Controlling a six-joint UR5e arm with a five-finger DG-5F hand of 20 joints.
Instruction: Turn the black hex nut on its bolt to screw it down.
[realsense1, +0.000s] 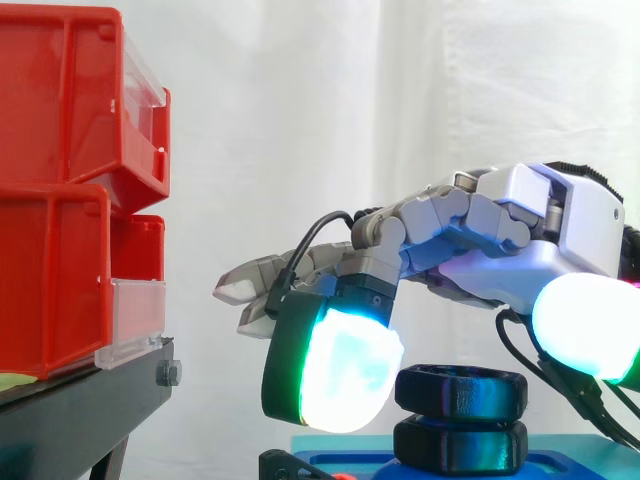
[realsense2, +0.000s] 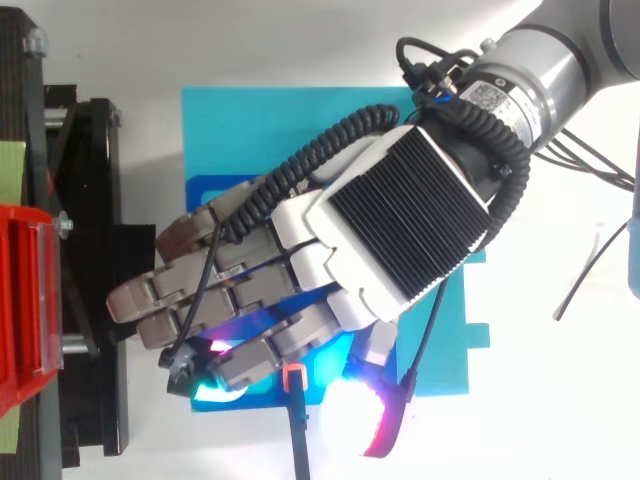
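A black hex nut (realsense1: 460, 388) sits on top of a second black hex piece (realsense1: 460, 444), both standing on a blue base plate (realsense1: 322, 446). My hand (realsense1: 520, 240) hovers just above the nut, palm down, with most fingers reaching out nearly straight to the left. One finger bends down, and its glowing cyan-green pad (realsense1: 345, 370) hangs left of the nut with a visible gap. A second glowing pad (realsense1: 590, 325) is to the right of the nut and higher. In the top view my hand (realsense2: 400, 215) covers the nut and much of the blue plate (realsense2: 260, 130).
Red bins (realsense1: 60, 110) are stacked on a black stand (realsense1: 80, 400) at the left, a short way beyond my fingertips; from above the stand (realsense2: 90, 200) runs along the left edge. A black bar with an orange clip (realsense2: 292, 378) lies at the plate's near edge.
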